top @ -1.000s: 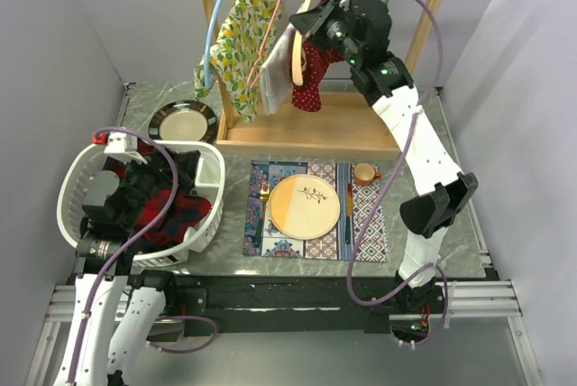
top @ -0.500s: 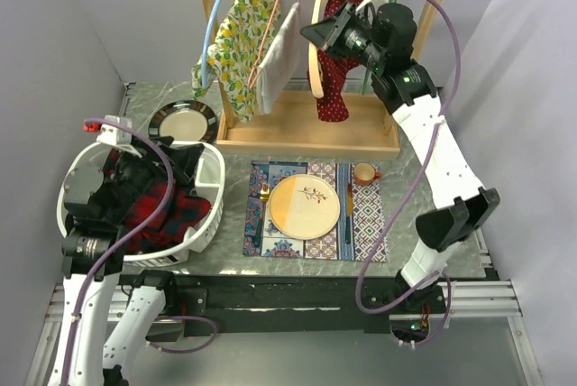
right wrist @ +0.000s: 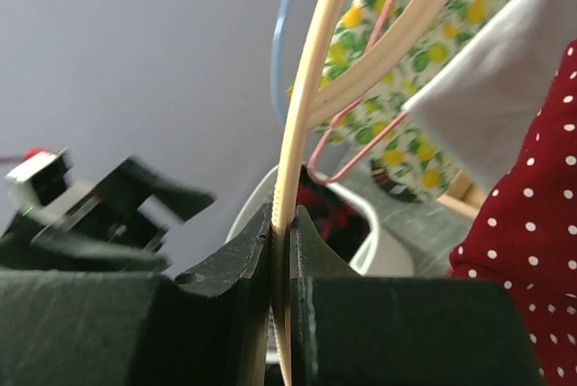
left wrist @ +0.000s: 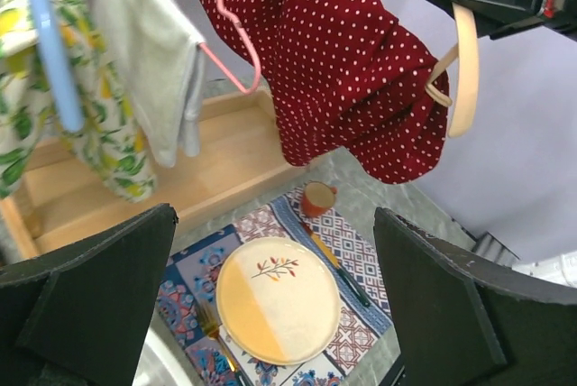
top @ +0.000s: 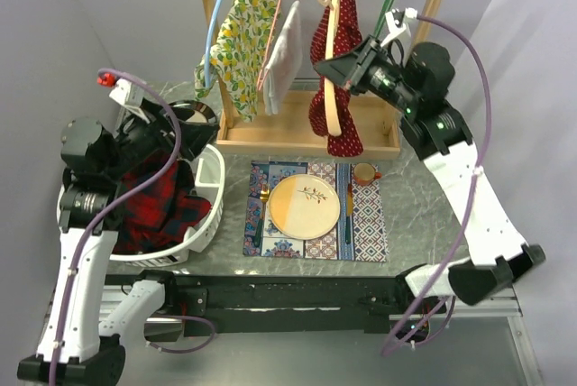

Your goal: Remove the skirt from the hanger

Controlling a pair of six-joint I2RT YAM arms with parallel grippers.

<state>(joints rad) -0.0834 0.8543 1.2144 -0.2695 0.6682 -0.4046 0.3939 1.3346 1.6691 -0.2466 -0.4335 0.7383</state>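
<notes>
Skirt removal at its middle step: hanger gripped, skirt not yet pulled off.
Right gripper [right wrist: 281,228] is clenching the wooden hanger [right wrist: 315,70] edge-on between its fingers and holding it in front of the clothes rack [top: 306,138] at the far edge of the table. The red dotted skirt [left wrist: 347,61] is hanging bunched on that hanger, above the rack's base. Left gripper [left wrist: 275,215] is hovering over the left side of the table, jaws spread wide and gripping nothing, facing the skirt but well apart from it. By my reading, the right arm is presenting the skirt to the free arm. The next move is calling for the left gripper to reach in, pinch a low fold of cloth rather than the hanger, and draw it down and off while the right arm is gripping steadily.
</notes>
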